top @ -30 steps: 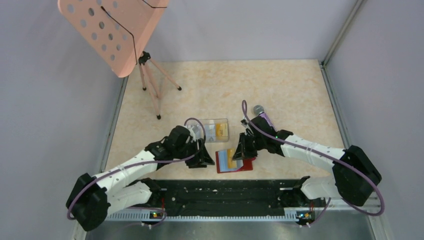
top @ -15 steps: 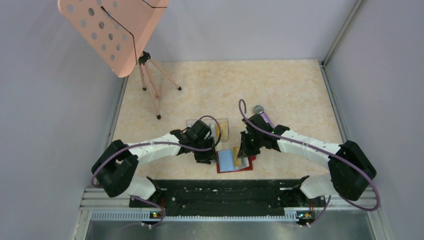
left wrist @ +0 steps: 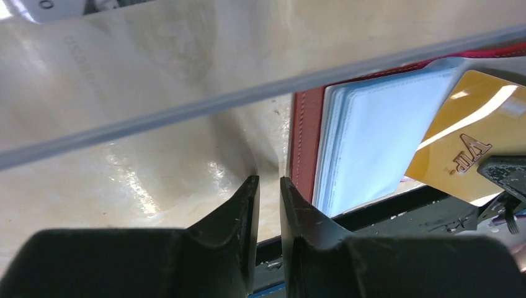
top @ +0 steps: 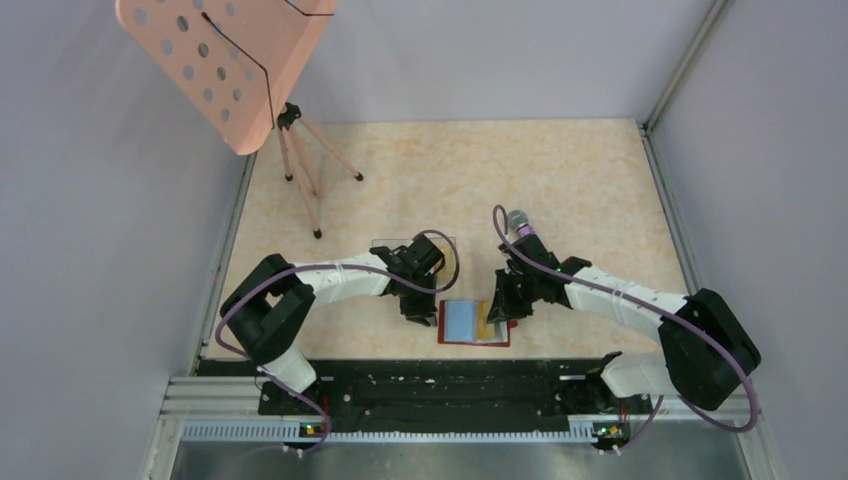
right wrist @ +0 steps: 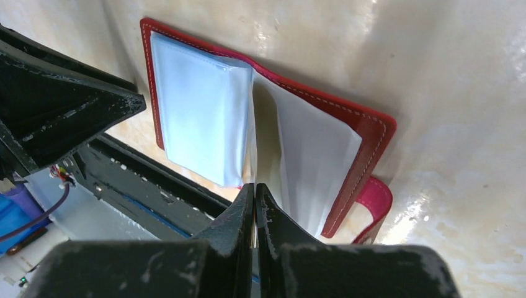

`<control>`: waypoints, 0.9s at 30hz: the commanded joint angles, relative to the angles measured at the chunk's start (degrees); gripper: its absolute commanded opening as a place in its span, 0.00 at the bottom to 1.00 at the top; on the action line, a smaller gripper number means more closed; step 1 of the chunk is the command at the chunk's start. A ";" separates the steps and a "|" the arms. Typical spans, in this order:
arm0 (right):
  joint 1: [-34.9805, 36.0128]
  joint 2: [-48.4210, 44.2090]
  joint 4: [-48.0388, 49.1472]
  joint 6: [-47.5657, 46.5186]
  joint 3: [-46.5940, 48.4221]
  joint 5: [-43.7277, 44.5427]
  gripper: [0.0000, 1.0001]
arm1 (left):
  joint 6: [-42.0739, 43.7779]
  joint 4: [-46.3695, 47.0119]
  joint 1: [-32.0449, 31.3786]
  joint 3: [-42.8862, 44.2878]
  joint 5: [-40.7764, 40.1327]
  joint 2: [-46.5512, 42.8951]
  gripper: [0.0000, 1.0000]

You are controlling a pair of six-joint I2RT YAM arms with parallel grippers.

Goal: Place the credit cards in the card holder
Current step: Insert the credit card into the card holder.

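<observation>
Yellow-orange plastic card [left wrist: 459, 146]: thin, flat, rectangular. Judged light, stiff and slick, best taken by an edge or corner and fed edge-first; likely to slip if pinched loosely. "VIP" lettering on a glossy face. Tilted over the pale clear sleeves of the open red stitched card holder [right wrist: 372, 131], which lies flat on the beige marbled table [top: 560, 190] near the front edge. Right gripper [right wrist: 255, 192] jaws closed, apparently on the card's corner. Left gripper [left wrist: 268, 186] just beside the holder's left edge, jaws narrowly apart, empty.
</observation>
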 commanded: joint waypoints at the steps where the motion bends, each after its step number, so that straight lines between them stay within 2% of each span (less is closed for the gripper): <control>1: -2.07 -2.84 0.50 -2.30 -2.75 -1.36 0.00 | 1.01 -2.89 -1.38 1.84 -3.80 3.53 0.23; 10: -4.82 -1.33 4.08 -4.77 -7.70 -5.81 0.00 | 1.34 -3.87 -2.83 3.43 -4.08 4.28 0.21; 13: -5.61 0.50 6.80 -5.14 -9.71 -7.98 0.00 | 1.69 -3.80 -2.96 3.52 -4.16 2.37 0.25; 18: -5.85 2.17 9.11 -5.31 -10.68 -10.30 0.00 | 1.61 -4.49 -2.96 3.43 -4.54 -2.36 0.41; 27: -6.01 -3.35 6.55 -5.07 -7.31 -11.86 0.00 | 2.02 -5.19 -2.90 3.96 -4.32 -6.80 0.44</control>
